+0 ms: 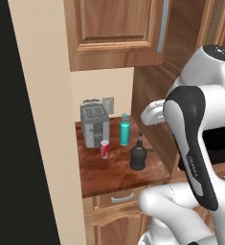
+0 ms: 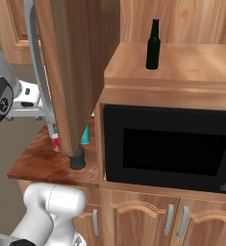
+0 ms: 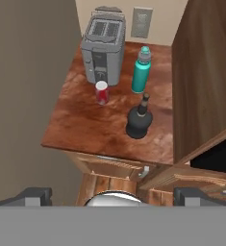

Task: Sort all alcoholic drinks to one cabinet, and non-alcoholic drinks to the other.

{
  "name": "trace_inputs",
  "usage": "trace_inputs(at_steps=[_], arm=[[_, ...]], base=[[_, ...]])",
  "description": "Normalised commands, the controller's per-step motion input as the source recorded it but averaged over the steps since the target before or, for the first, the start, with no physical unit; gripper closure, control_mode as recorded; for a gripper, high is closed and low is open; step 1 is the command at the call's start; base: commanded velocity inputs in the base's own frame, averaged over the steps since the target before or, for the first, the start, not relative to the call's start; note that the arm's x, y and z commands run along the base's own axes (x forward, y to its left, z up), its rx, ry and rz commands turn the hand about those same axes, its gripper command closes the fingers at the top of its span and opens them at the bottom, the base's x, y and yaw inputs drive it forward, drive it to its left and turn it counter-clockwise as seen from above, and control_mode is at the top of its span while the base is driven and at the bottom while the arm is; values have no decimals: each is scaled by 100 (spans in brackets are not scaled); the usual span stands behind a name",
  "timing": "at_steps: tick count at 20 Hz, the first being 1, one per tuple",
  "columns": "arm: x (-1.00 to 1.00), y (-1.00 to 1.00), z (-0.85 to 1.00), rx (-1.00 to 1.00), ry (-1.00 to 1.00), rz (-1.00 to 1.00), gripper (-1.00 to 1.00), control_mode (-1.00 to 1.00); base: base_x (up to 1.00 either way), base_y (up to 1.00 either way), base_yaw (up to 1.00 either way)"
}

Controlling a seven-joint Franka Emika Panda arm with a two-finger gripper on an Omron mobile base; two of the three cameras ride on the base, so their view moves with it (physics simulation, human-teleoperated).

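Four drinks unsorted, pincer wide open and empty

Three of the drinks stand on the small wooden counter (image 3: 90, 129) beside the toaster (image 3: 103, 48). The red can (image 3: 102, 92) is just in front of the toaster, the teal bottle (image 3: 141, 70) is beside the toaster toward the back, and the squat black bottle (image 3: 139, 120) stands nearer the counter's front edge, apart from both. The fourth, the slim green bottle (image 2: 153, 44), stands upright on the wooden shelf above the microwave (image 2: 167, 149), well apart from the rest. An upper cabinet (image 1: 116, 31) hangs above the counter.

The gripper (image 3: 112, 194) hangs high over the counter's front edge, looking down on the three drinks. Its fingertips stand at the two sides of the hand view, as far apart as they go, with nothing between them.

Handling, judged from shape:
- Black bottle: probably glass, so stiff, smooth and the heaviest of the three. The neck is thin and easy to close on, but the round body hanging below could swing; a hold low on the neck, just above the shoulder, looks safest.
- Can: light, thin-walled, likely to dent. Take it at mid-height with a gentle squeeze.
- Teal bottle: a straight stiff cylinder, tall enough to tip if nudged. Mid-body hold, below the cap.
- Green bottle: slim, smooth, bottom-heavy. Hold the body, not the cap.
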Motion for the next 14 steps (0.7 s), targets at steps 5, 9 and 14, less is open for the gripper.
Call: trace_inputs(at_steps=[5,9,14], arm=[[0,25,-30,-4,0,-19,-100,-100],[15,3,-21,-4,0,-19,-100,-100],[33,1,-23,-5,-5,-19,-100,-100]], base=[[0,0,0],[0,0,0],[0,0,0]])
